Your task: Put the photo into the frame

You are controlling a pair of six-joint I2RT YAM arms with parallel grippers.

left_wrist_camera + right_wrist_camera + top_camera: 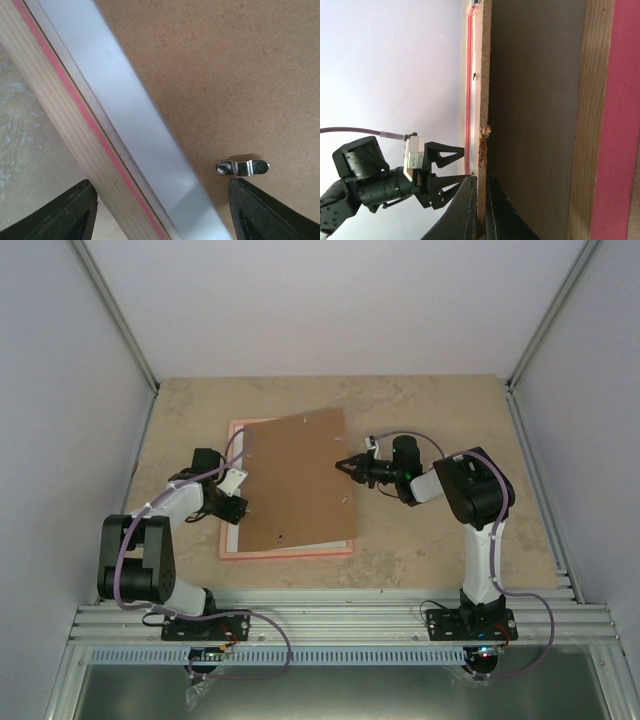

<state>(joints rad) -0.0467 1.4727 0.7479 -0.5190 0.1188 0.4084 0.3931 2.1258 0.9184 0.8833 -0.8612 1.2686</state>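
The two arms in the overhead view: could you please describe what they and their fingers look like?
Both the left arm and the right arm have white links with bulky black joint housings. A purple cable loops along each. The left gripper carries a small white block; its fingers are black and tapered, like those of the right gripper.

Under the right pincer (339,466), a dark gap is seen between the lifted brown board (300,480) and the frame (285,553). Right below the left pincer (240,506), the way is blocked by board and frame edge. Bare bench (440,550) is seen outside the left pincer.
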